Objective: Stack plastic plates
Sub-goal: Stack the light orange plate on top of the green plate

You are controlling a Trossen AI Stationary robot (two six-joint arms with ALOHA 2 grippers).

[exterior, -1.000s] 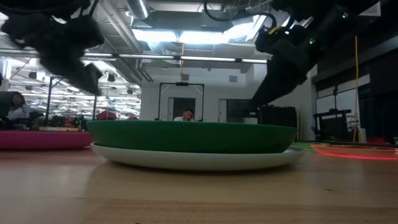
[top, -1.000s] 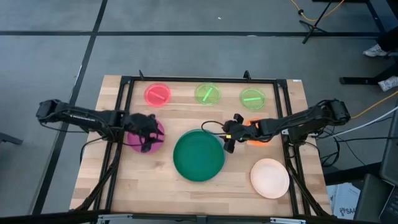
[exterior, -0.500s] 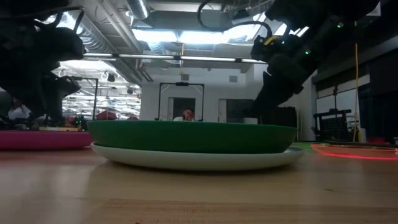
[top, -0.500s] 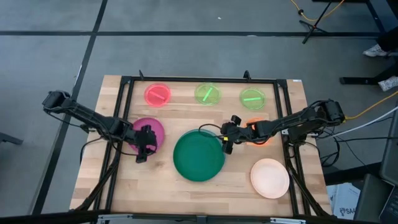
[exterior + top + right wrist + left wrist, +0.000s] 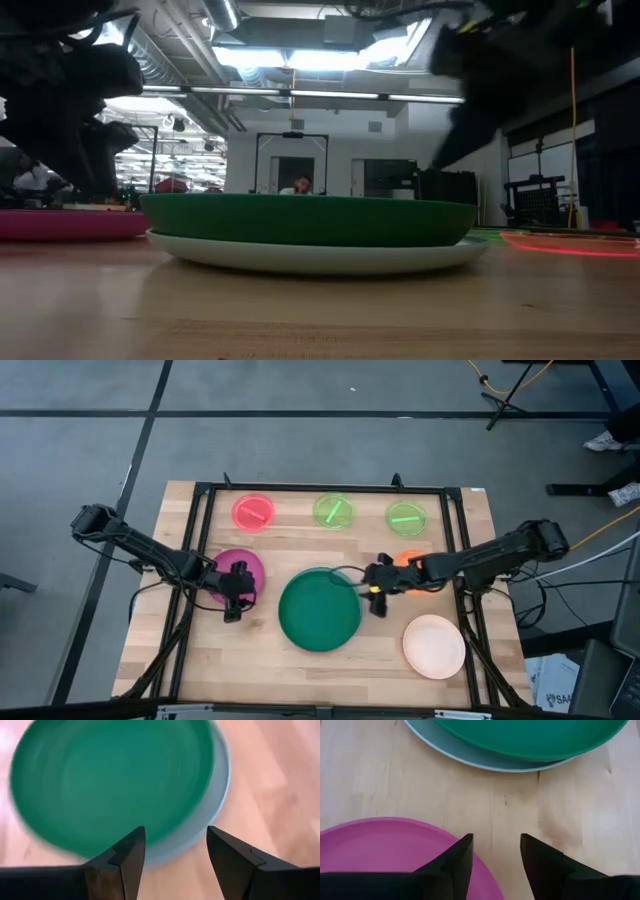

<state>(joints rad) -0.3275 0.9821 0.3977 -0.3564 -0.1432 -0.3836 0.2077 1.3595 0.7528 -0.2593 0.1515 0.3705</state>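
The dark green plate sits inside the light blue plate, whose rim shows under it, at the table's middle. The magenta plate lies flat to their left. My left gripper is open at the magenta plate's near right rim, one finger over the plate and one over bare wood. My right gripper is open and hovers at the green plate's right edge. The orange plate is partly hidden under the right arm. The peach plate lies near right.
A pink-red plate and two lime green plates lie in a row along the far edge. A black frame borders the table. Bare wood lies near the front left.
My left gripper has moved from above the magenta plate toward the near edge and down to the plate's near right rim. My right gripper has drifted first toward the green plate, then back toward the near right. No plate has moved.
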